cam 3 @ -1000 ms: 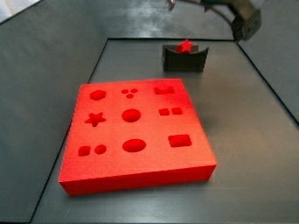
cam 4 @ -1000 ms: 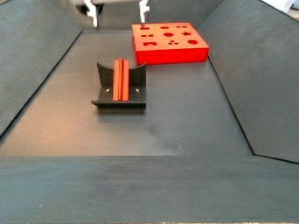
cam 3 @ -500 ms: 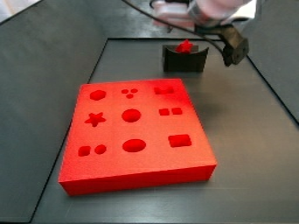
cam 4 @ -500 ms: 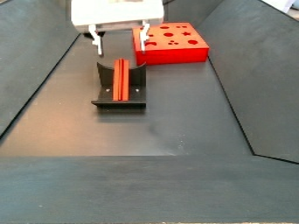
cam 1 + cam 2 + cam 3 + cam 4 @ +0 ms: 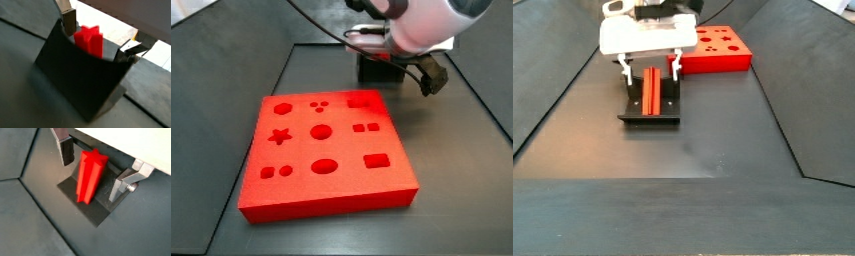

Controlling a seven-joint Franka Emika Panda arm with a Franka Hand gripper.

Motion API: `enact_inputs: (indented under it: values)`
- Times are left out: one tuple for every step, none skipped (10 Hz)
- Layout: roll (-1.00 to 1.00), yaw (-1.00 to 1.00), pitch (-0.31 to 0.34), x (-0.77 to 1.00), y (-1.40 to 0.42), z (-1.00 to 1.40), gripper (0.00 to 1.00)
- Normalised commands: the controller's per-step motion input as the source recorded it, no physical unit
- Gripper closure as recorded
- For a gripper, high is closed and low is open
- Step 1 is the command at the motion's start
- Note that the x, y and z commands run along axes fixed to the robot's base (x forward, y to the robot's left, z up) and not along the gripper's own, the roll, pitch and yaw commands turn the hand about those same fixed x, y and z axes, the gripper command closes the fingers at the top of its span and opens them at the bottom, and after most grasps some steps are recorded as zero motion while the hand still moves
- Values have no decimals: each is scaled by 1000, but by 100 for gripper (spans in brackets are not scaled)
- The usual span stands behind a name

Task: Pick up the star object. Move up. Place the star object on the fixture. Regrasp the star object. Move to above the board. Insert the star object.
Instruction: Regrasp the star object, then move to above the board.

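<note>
A dark grey worktop (image 5: 714, 140) with a matte, faintly lit surface lies sunk between sloping dark side walls (image 5: 553, 70), visible in both side views.

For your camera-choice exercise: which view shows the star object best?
A wrist view shows the star object whole, lying in the fixture between the gripper fingers. The other wrist view shows its star end; a side view, its length; the remaining side view hides it.

Gripper (image 5: 649, 68) low over the fixture (image 5: 649, 110), open fingers (image 5: 121, 184) straddling the star object (image 5: 89, 175) with a gap on each side, fixture's upright plate close to the fingers, board (image 5: 718, 49) just beyond the fixture, bare floor (image 5: 687, 150) on the near side
</note>
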Motion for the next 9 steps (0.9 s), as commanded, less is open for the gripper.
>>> enact_inputs:
  values:
    - [58,21,-48,59,3,-193,0]
    - [50,17,-41,27,-2,-168,0]
    - [50,16,-41,26,-2,-168,0]
    - [50,16,-41,26,-2,-168,0]
    - [50,16,-41,26,-2,-168,0]
    - [0,0,0,0,0,0,100]
    - [-180,160,262,-214,127,1000,100]
    - [-197,164,248,-213,124,1000,100]
    - [-191,187,171,-207,120,1000,100]
